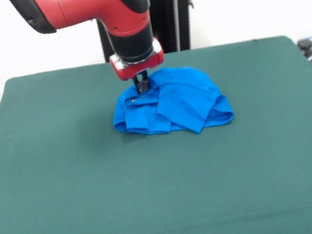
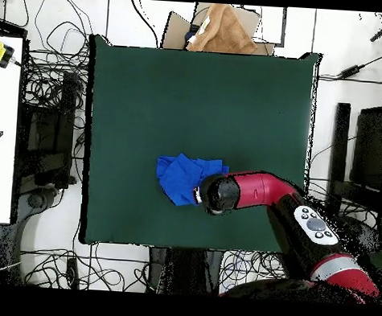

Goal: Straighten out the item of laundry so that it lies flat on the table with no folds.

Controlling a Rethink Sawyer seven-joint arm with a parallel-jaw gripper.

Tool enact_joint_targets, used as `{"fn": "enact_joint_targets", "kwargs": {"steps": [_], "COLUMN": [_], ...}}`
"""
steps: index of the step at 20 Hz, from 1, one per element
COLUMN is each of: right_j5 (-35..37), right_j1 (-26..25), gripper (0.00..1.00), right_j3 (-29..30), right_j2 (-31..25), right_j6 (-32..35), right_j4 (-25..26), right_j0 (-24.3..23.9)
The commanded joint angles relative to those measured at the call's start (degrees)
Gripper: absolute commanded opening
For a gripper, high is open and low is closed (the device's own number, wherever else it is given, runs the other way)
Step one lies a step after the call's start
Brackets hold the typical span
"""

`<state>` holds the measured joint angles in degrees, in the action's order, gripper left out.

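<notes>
The item of laundry (image 1: 172,105), a bright blue T-shirt, lies crumpled in a folded heap on the far middle of the green table (image 1: 157,200). Only plain blue cloth shows; no lettering is visible. My gripper (image 1: 142,87) comes straight down onto the heap's far left part, its narrow dark fingers together and pinching the cloth. In the overhead view the shirt (image 2: 179,177) lies left of the arm's wrist (image 2: 216,193), which hides the gripper itself.
The table (image 2: 198,92) has wide bare felt on every side of the shirt. Cables and equipment lie on the floor around it (image 2: 50,140). A brown object (image 2: 222,33) sits just past the table's far edge in the overhead view.
</notes>
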<state>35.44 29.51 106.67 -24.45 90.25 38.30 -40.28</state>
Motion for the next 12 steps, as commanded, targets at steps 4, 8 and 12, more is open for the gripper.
{"fn": "enact_joint_targets", "kwargs": {"steps": [4, 8, 12], "right_j5": [-5.4, -6.5, -7.3], "right_j1": [-0.9, -1.7, -4.8], "gripper": [0.00, 0.00, 0.00], "right_j3": [0.7, 0.7, -1.6], "right_j2": [-1.1, -1.2, -1.1], "right_j6": [0.3, 0.3, -1.1], "right_j4": [3.5, 3.4, 4.4], "right_j0": [2.6, 2.0, 1.4]}}
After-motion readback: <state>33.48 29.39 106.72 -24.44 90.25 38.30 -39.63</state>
